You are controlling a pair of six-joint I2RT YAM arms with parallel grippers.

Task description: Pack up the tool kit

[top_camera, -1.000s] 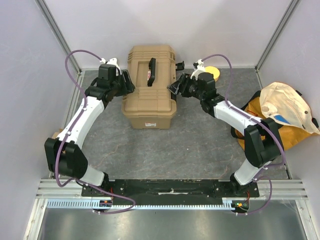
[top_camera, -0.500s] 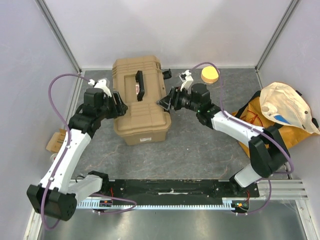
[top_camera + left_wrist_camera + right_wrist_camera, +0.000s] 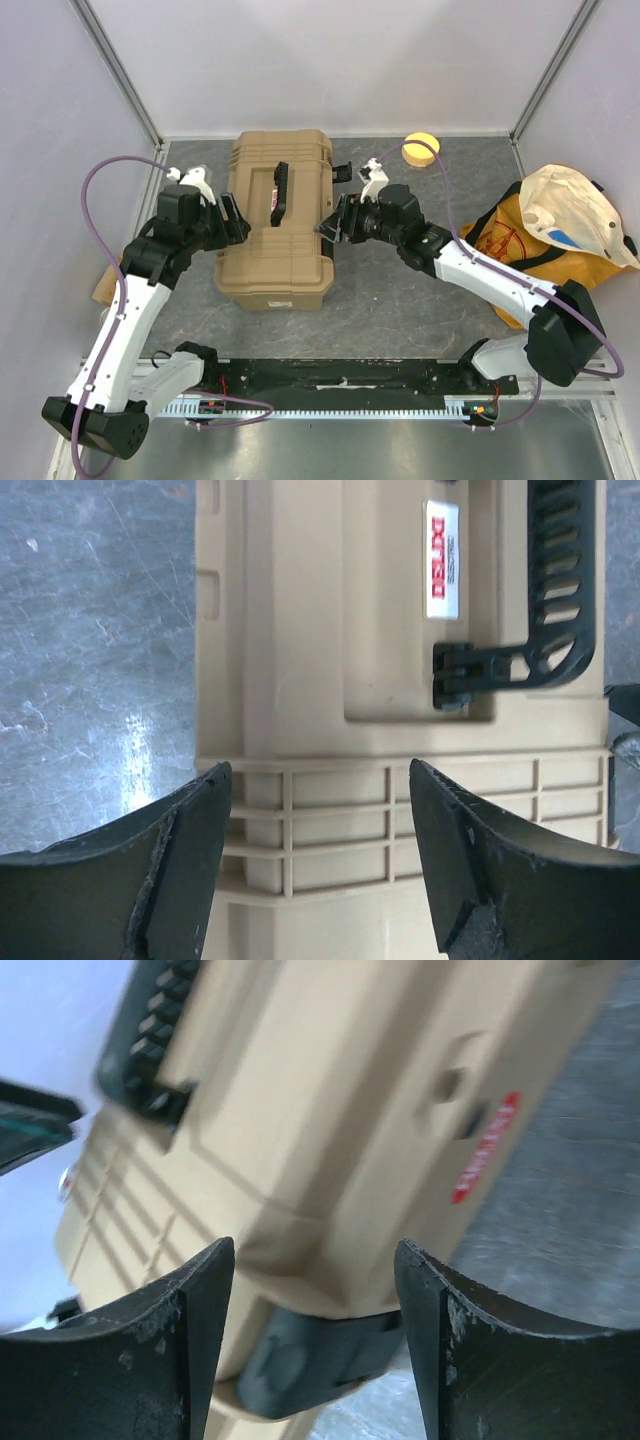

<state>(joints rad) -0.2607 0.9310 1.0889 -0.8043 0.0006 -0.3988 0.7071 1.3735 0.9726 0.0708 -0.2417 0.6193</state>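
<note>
The tan toolbox (image 3: 275, 240) lies closed on the grey table (image 3: 400, 300), near the back wall and a little left of the middle, with its black handle (image 3: 278, 193) on top. The left gripper (image 3: 236, 222) stands at its left side and the right gripper (image 3: 328, 226) at its right side, both with jaws apart and holding nothing. In the blurred right wrist view a black latch (image 3: 310, 1360) sits between the fingers, but I cannot tell if they touch it. The risk, I think, is uneven pushing from the two arms: the box may then turn or slide, or a finger may catch the latch. The fabric bag (image 3: 560, 230) lies well apart on the right.
</note>
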